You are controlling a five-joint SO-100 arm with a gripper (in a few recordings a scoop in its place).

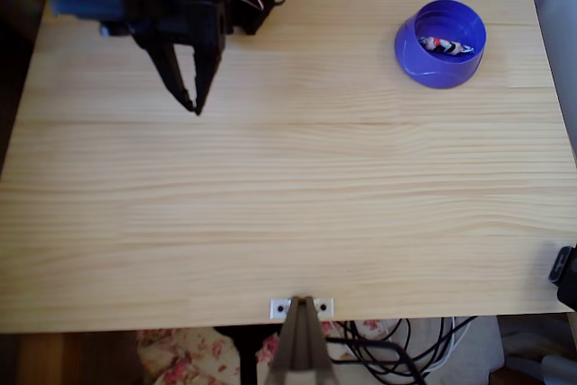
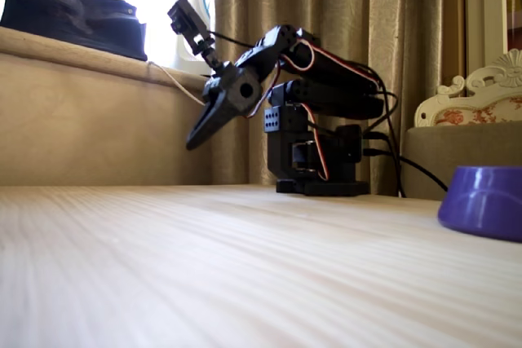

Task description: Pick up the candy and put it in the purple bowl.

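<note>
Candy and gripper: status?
Gripper shut, empty, raised above the table. Candy inside purple bowl. Nothing in the way.

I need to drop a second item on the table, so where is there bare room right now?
The wooden table is bare from the gripper at upper left across to the purple bowl at upper right, and down to the near edge. The bowl already holds the candy. The arm's base crowds the top-left corner.
</note>
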